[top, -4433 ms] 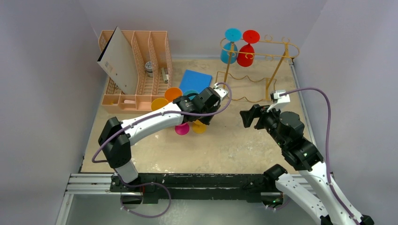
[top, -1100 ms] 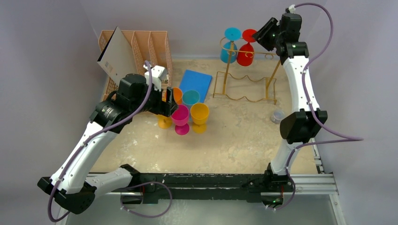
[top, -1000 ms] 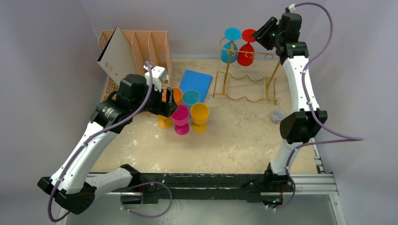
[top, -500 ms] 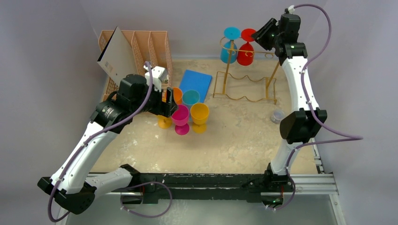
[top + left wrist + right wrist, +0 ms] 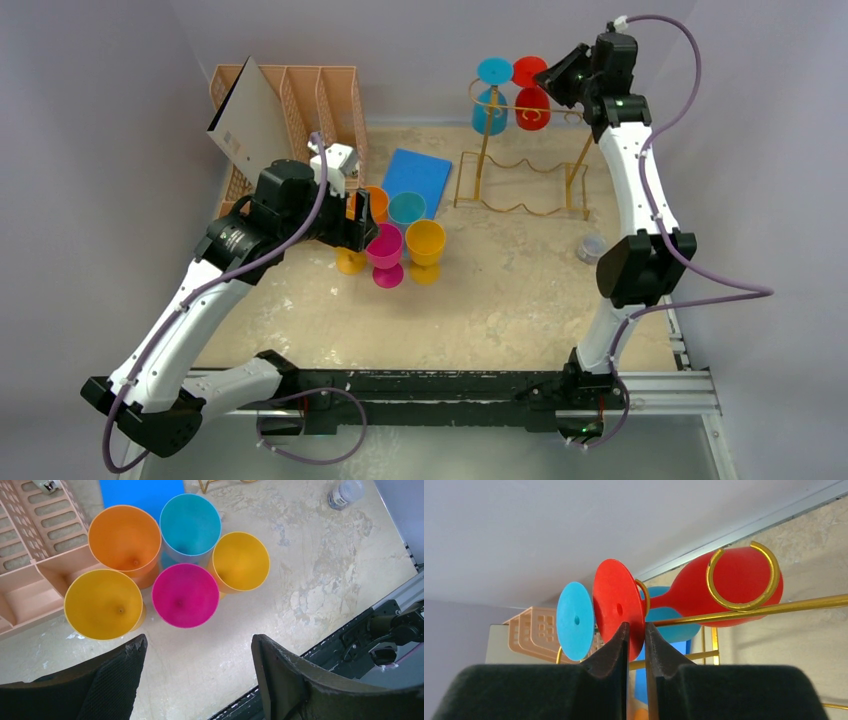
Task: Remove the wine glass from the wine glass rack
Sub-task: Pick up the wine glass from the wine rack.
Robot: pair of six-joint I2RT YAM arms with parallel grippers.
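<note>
The gold wire wine glass rack (image 5: 484, 150) stands at the back right, its top rail (image 5: 774, 607) running across the right wrist view. Two glasses hang upside down from it: a red wine glass (image 5: 532, 105) and a blue one (image 5: 488, 110). My right gripper (image 5: 553, 78) is up at the rack's top. Its jaws (image 5: 636, 630) are shut on the rim of the red glass's round foot (image 5: 616, 605); the red bowl (image 5: 734, 587) sits behind a gold loop. My left gripper (image 5: 197, 645) hovers open above the cups on the table, holding nothing.
Several plastic cups stand grouped mid-table: orange (image 5: 125, 537), teal (image 5: 190, 525), pink (image 5: 185, 602) and two yellow (image 5: 241, 560). A peach file organizer (image 5: 300, 110) with a leaning board is at the back left. A blue pad (image 5: 417, 175) and a small jar (image 5: 592, 246) lie nearby.
The right jaws have narrowed onto the red glass's foot, and the red glass has shifted slightly up and right on the rail. The left arm has moved up and its jaws have opened.
</note>
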